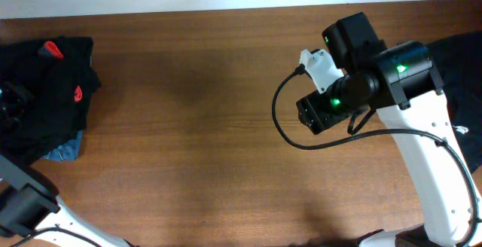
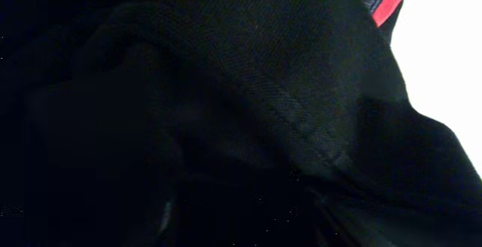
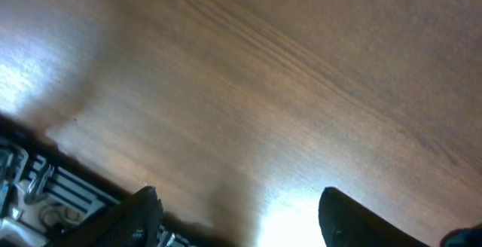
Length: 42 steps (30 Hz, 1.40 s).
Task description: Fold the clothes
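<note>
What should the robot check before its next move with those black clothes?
1. Right gripper empty, jaws apart: ok.
2. Bare table under the right gripper: ok.
3. Left gripper's hold on the black clothes pile: cannot tell; its camera shows only black fabric.
4. Pile lying flat for folding: not ok, it is bunched at the table's left edge.
5. Blue cloth out of the way: not ok, it pokes out under the pile.
</note>
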Each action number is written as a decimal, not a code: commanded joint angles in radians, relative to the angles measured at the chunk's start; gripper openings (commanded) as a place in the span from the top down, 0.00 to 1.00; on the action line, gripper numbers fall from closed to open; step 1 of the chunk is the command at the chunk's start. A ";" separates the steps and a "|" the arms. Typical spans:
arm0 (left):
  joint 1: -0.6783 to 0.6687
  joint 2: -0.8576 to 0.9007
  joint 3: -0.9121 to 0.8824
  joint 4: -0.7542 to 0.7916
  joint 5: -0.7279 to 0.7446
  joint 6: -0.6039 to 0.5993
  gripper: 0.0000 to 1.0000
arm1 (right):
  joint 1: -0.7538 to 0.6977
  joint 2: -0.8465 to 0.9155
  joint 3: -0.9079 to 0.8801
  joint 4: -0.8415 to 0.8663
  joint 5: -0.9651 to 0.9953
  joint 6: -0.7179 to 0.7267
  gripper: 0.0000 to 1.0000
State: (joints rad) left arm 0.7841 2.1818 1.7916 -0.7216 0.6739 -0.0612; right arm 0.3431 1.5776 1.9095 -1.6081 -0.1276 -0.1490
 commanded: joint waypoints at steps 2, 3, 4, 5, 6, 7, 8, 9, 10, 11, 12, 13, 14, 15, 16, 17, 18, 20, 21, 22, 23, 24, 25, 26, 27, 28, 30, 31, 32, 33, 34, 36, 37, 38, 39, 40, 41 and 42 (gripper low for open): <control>0.011 -0.116 -0.028 -0.010 -0.153 0.013 0.37 | -0.002 -0.005 0.014 0.068 0.009 0.008 0.13; -0.009 -0.178 -0.025 -0.011 -0.180 0.014 0.36 | -0.011 -0.005 0.014 0.097 0.008 0.008 0.01; -0.027 -0.220 -0.025 -0.011 -0.212 0.030 0.35 | -0.026 -0.005 0.014 0.131 0.008 0.009 0.01; -0.078 -0.302 -0.025 -0.016 -0.283 0.067 0.30 | -0.045 -0.005 0.014 0.163 0.008 0.014 0.01; -0.143 -0.379 -0.025 -0.028 -0.379 0.105 0.27 | -0.067 -0.005 0.014 0.207 0.008 0.037 0.01; -0.196 -0.426 -0.025 -0.040 -0.441 0.120 0.24 | -0.082 -0.005 0.014 0.237 0.005 0.052 0.01; -0.249 -0.463 -0.025 -0.053 -0.494 0.128 0.19 | -0.095 -0.005 0.014 0.271 0.005 0.058 0.01; -0.291 -0.490 -0.025 -0.063 -0.534 0.132 0.14 | -0.107 -0.005 0.014 0.309 0.005 0.057 0.02; -0.379 -0.531 -0.025 -0.080 -0.592 0.135 0.03 | -0.123 -0.004 0.014 0.362 0.005 0.057 0.01; -0.448 -0.548 -0.025 -0.096 -0.595 0.134 0.01 | -0.136 -0.004 0.014 0.406 0.006 0.057 0.01; -0.473 -0.550 -0.025 -0.103 -0.595 0.134 0.01 | -0.142 -0.002 0.014 0.421 0.006 0.057 0.01; -0.513 -0.551 -0.025 -0.125 -0.595 0.134 0.01 | -0.156 0.000 0.014 0.446 0.008 0.057 0.01; -0.549 -0.549 -0.025 -0.150 -0.591 0.134 0.01 | -0.171 0.002 0.014 0.463 0.009 0.056 0.01; -0.575 -0.546 -0.025 -0.172 -0.592 0.134 0.01 | -0.186 0.006 0.014 0.473 0.010 0.050 0.01; -0.595 -0.545 -0.025 -0.189 -0.593 0.134 0.01 | -0.200 0.008 0.014 0.481 0.010 0.049 0.01; -0.607 -0.544 -0.025 -0.200 -0.592 0.134 0.01 | -0.220 0.012 0.014 0.486 0.010 0.050 0.01; -0.616 -0.544 -0.025 -0.211 -0.593 0.134 0.01 | -0.237 0.012 0.014 0.483 0.009 0.050 0.01; -0.621 -0.554 -0.023 -0.259 -0.592 0.135 0.01 | -0.270 0.006 0.014 0.453 0.005 0.063 0.01; -0.619 -0.566 -0.023 -0.294 -0.592 0.135 0.01 | -0.283 -0.005 0.014 0.426 0.005 0.072 0.01; -0.618 -0.571 -0.023 -0.306 -0.589 0.134 0.01 | -0.289 -0.010 0.014 0.415 0.005 0.077 0.01; -0.618 -0.582 -0.024 -0.324 -0.583 0.134 0.01 | -0.299 -0.022 0.014 0.396 0.005 0.080 0.01; -0.618 -0.599 -0.024 -0.345 -0.575 0.138 0.01 | -0.308 -0.041 0.014 0.378 0.005 0.085 0.01; -0.618 -0.618 -0.024 -0.363 -0.568 0.158 0.01 | -0.315 -0.060 0.013 0.366 0.006 0.099 0.01; -0.618 -0.640 -0.025 -0.378 -0.566 0.169 0.01 | -0.322 -0.083 0.013 0.350 0.006 0.107 0.02; -0.618 -0.661 -0.029 -0.385 -0.565 0.169 0.01 | -0.325 -0.107 0.011 0.329 0.008 0.106 0.01; -0.618 -0.703 -0.048 -0.387 -0.562 0.169 0.01 | -0.325 -0.136 0.000 0.309 0.010 0.106 0.01; -0.618 -0.782 -0.113 -0.369 -0.561 0.169 0.01 | -0.325 -0.194 -0.055 0.294 0.019 0.112 0.01; -0.618 -0.819 -0.152 -0.353 -0.558 0.169 0.01 | -0.325 -0.223 -0.092 0.296 0.042 0.134 0.01; -0.618 -0.883 -0.228 -0.315 -0.556 0.168 0.01 | -0.325 -0.277 -0.168 0.315 0.077 0.161 0.01; -0.618 -0.947 -0.307 -0.277 -0.555 0.168 0.01 | -0.325 -0.335 -0.250 0.348 0.098 0.175 0.01; -0.618 -1.006 -0.378 -0.243 -0.555 0.168 0.01 | -0.325 -0.381 -0.313 0.377 0.105 0.185 0.01; -0.618 -1.122 -0.509 -0.185 -0.555 0.168 0.01 | -0.324 -0.501 -0.462 0.448 0.102 0.196 0.01; -0.618 -1.178 -0.564 -0.163 -0.555 0.167 0.01 | -0.323 -0.550 -0.517 0.472 0.102 0.201 0.01; -0.618 -1.223 -0.605 -0.148 -0.554 0.167 0.01 | -0.323 -0.601 -0.571 0.493 0.103 0.203 0.01; -0.618 -1.315 -0.677 -0.130 -0.550 0.163 0.01 | -0.324 -0.705 -0.675 0.533 0.115 0.203 0.01; -0.618 -1.366 -0.714 -0.124 -0.551 0.161 0.01 | -0.324 -0.755 -0.718 0.549 0.119 0.203 0.01; -0.618 -1.437 -0.763 -0.115 -0.552 0.161 0.01 | -0.324 -0.837 -0.790 0.575 0.121 0.203 0.01; -0.618 -1.479 -0.790 -0.115 -0.551 0.161 0.01 | -0.324 -0.880 -0.825 0.585 0.121 0.203 0.02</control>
State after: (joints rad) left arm 0.1638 0.8368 1.0874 -0.8471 0.1081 0.0902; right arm 0.0257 0.8150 1.1721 -1.0481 -0.0357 0.0315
